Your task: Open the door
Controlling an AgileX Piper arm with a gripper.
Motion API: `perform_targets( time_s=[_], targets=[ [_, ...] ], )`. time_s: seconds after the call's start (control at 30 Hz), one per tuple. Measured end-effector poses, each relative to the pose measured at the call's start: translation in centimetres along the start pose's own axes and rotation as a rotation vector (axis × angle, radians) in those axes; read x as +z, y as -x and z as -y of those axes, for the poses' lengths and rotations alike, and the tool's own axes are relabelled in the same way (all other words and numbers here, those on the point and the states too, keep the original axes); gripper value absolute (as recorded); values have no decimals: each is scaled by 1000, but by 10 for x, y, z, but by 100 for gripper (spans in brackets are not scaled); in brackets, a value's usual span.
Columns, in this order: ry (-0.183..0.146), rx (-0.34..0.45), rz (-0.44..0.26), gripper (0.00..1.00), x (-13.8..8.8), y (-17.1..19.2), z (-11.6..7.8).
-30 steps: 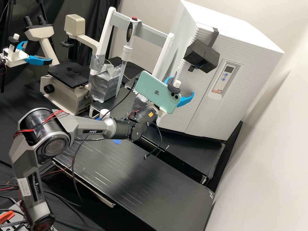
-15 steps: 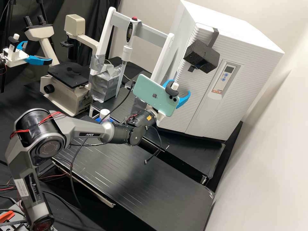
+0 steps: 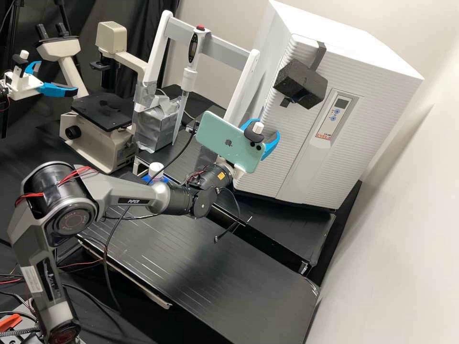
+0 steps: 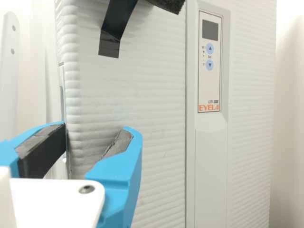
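In the high view, the gripper is at the left vertical edge of the white cabinet's ribbed door, its blue fingers apart. The door looks flush with the cabinet body. In the wrist view, the gripper shows a clear gap between its dark-padded fingertips. One fingertip is beside the edge of the door, by the side seam; the other stands in front of the ribbed face. Whether either touches the door cannot be told.
A black foam block is strapped high on the door, near the control panel. A phone is mounted on the wrist. Left of the cabinet stand a white frame, a pipette and a microscope.
The gripper has moved slightly left in the high view, the arm drawing back at first and then holding nearly still. Its blue fingers have come closer together while staying apart.
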Motion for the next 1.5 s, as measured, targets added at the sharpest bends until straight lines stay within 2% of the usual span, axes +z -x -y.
perform_targets(
  time_s=[0.53,0.9,1.07,1.23,1.33,1.4,1.5],
  targets=[
    [7,0,-12,0,2,2,-1],
    [9,46,-52,0,20,30,-10],
    [-20,118,-36,0,29,59,-16],
    [-52,196,11,0,41,86,-19],
    [-91,260,49,0,49,94,-21],
    [-106,280,60,0,51,96,-22],
    [-108,283,56,0,51,97,-21]
  ],
)
